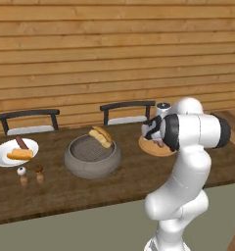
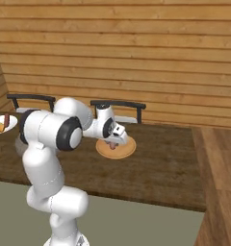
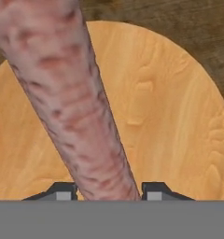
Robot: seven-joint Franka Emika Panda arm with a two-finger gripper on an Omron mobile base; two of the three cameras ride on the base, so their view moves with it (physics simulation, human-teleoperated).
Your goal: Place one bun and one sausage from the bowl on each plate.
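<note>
1. A sausage (image 3: 72, 102) sits between the two finger tips of the gripper (image 3: 107, 190), which is closed on it, just above the tan plate (image 3: 179, 116).
2. In the right base view the sausage (image 2: 111, 144) hangs under the gripper (image 2: 113, 140) over the middle of this plate (image 2: 127, 150).
3. The tan plate (image 1: 151, 147) lies near the far edge of the table (image 1: 114, 186), toward its right end.
4. The grey bowl (image 1: 92, 158) stands in the middle of the table, with one bun (image 1: 101, 136) leaning on its far rim.
5. The white plate (image 1: 2, 156) is at the left end and carries a bun (image 1: 19, 155) and a sausage (image 1: 21, 143).
6. Two small shakers (image 1: 30, 174) stand near the white plate, closer to the front edge.
7. Two chairs (image 1: 127, 112) stand behind the table.
</note>
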